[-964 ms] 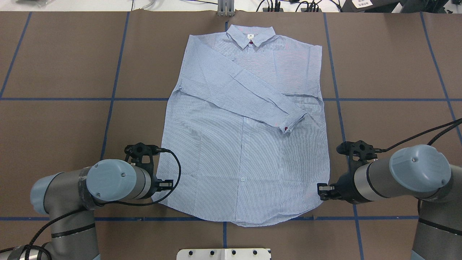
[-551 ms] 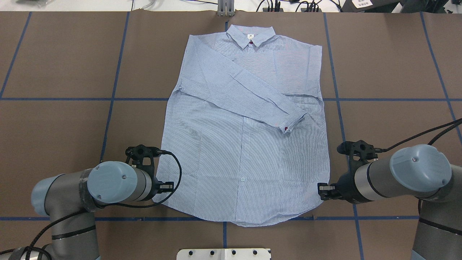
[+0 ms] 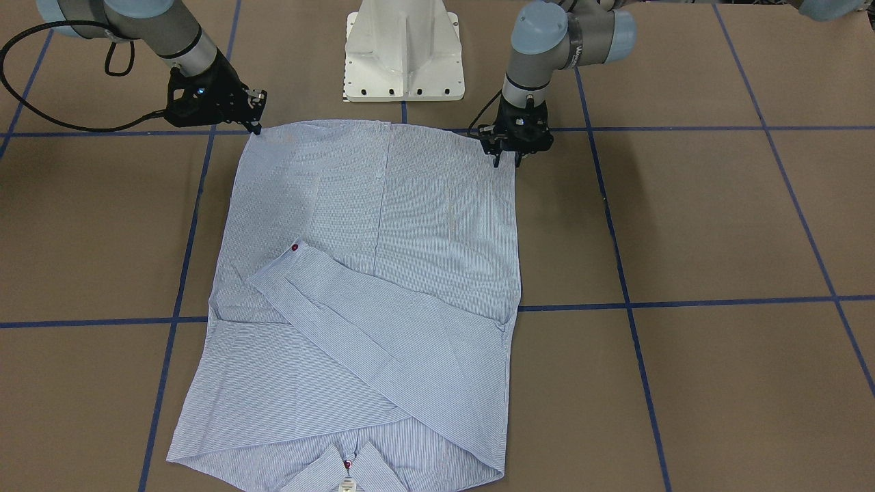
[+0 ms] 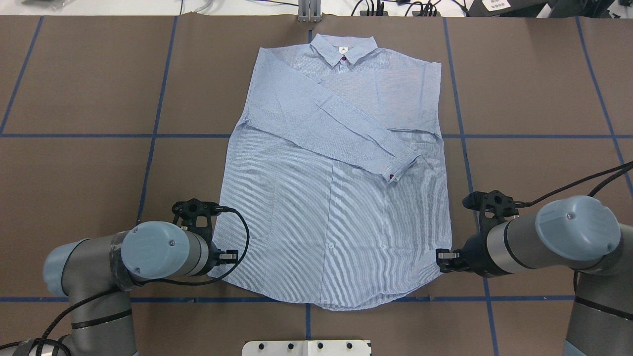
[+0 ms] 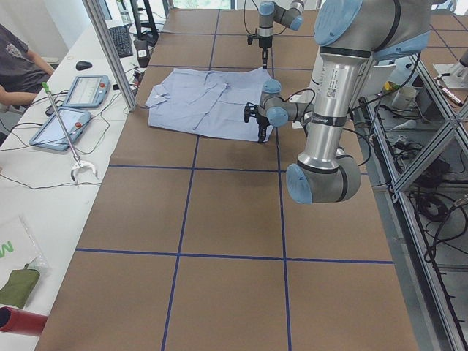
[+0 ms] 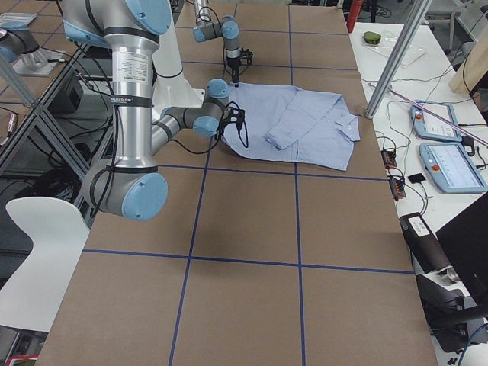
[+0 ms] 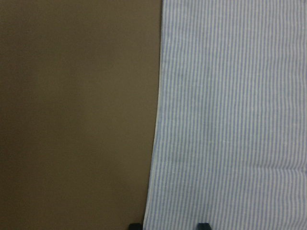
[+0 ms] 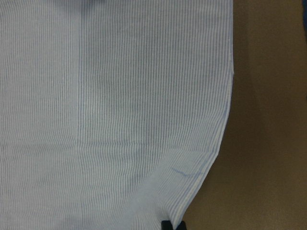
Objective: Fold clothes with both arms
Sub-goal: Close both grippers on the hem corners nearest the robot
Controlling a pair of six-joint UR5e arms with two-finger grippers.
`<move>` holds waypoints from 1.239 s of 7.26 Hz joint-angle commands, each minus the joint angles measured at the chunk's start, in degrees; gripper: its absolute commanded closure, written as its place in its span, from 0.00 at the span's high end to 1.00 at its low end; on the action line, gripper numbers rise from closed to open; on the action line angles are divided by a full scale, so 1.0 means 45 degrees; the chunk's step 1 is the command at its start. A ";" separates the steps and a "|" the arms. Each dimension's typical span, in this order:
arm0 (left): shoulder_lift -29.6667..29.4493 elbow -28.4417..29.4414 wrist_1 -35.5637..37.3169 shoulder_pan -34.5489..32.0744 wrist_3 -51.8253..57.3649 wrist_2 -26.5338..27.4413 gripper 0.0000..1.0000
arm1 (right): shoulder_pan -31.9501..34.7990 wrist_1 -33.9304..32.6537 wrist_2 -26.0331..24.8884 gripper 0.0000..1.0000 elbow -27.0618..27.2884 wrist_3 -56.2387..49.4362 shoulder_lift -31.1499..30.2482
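Observation:
The light-blue striped shirt [image 4: 336, 222] lies flat on the brown table, collar at the far side, with one sleeve folded diagonally across its chest [image 3: 369, 321]. My left gripper [image 4: 230, 257] sits low at the hem's left corner. In the left wrist view its fingertips [image 7: 135, 225] stand apart, astride the shirt's side edge [image 7: 156, 143], so it is open. My right gripper [image 4: 440, 260] is at the hem's right corner. In the right wrist view its tips meet [image 8: 172, 224] on the cloth edge, which puckers just above them.
The white pedestal base [image 3: 403, 61] stands just behind the hem. Blue tape lines [image 4: 148, 136] cross the brown table cover. A metal post [image 4: 309, 10] rises beyond the collar. A side bench with tablets [image 5: 69, 121] and a seated person [image 5: 18, 62] lies past the far edge.
My left gripper has shifted slightly toward the robot along the shirt's left edge. The right gripper and the shirt have hardly moved.

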 commanded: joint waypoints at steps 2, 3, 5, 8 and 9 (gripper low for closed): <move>0.0000 -0.0303 0.0338 0.0000 0.0000 -0.0035 0.37 | 0.0036 0.0000 0.0015 0.00 -0.0019 0.0000 -0.0041; 0.0000 -0.0595 0.0650 0.0000 0.0000 -0.0054 0.37 | 0.0036 0.0000 0.0016 0.00 -0.0019 0.0000 -0.0061; 0.0000 -0.0579 0.0692 0.0020 0.0000 -0.0054 0.37 | 0.0036 0.0000 0.0015 0.00 -0.0039 -0.0019 -0.0061; -0.0058 -0.0442 0.0712 0.0098 0.0000 -0.0074 0.37 | 0.0056 0.0000 0.0016 0.00 -0.0078 -0.0019 -0.0061; -0.0059 -0.0442 0.0693 0.0098 0.0000 -0.0074 0.37 | 0.0056 0.0000 0.0016 0.00 -0.0078 -0.0020 -0.0061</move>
